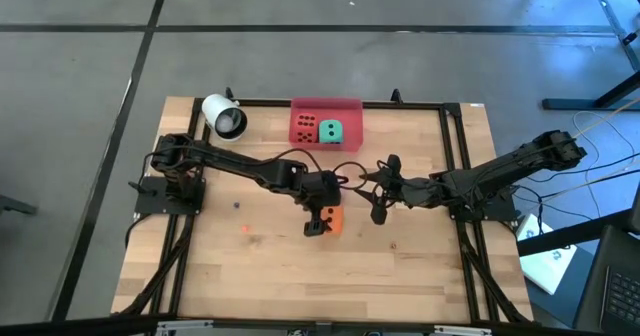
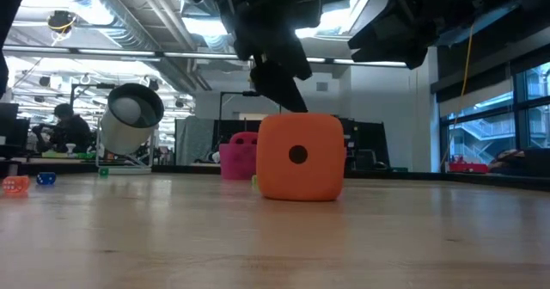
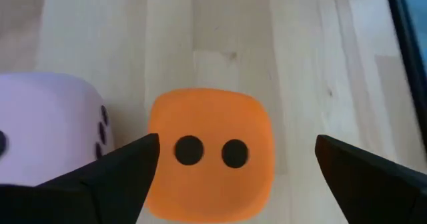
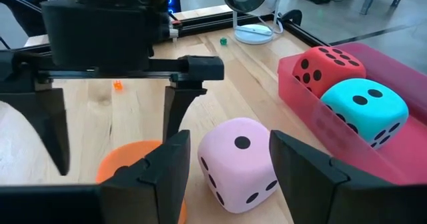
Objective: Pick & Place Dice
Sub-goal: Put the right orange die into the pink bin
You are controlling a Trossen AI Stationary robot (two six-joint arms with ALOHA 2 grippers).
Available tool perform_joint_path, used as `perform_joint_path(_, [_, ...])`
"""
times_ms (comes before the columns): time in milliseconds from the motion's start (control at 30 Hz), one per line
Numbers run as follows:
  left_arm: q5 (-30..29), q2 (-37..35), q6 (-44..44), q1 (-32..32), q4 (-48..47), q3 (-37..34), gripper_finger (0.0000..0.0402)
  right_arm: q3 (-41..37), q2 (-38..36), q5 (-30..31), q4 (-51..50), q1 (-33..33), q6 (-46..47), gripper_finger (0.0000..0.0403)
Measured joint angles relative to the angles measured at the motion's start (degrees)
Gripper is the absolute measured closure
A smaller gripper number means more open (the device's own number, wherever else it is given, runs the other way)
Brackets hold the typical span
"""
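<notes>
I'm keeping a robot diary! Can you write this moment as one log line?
left gripper: open above orange die on table | right gripper: open, near pink die | red die, green die: in tray

High cam looks straight down on table, low cam level at tabletop, close; both wrist cams close, sharing orange die at low cam's 12 o'clock.
</notes>
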Motion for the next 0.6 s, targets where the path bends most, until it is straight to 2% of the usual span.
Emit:
perform_joint_path(167, [1.1,0.0,0.5,0.1,2.6,0.0,0.0003,0.0,0.0,0.0,0.0,0.0,0.0,0.0197])
perform_joint_path(367, [1.6,-0.1,-5.3,0.2,2.7,0.9,0.0003,0.0,0.0,0.0,0.0,0.0,0.0,0.0197])
perform_joint_path(600, [1.5,-0.1,-1.4,0.2,2.5,0.9,0.0002,0.0,0.0,0.0,0.0,0.0,0.1,0.0197])
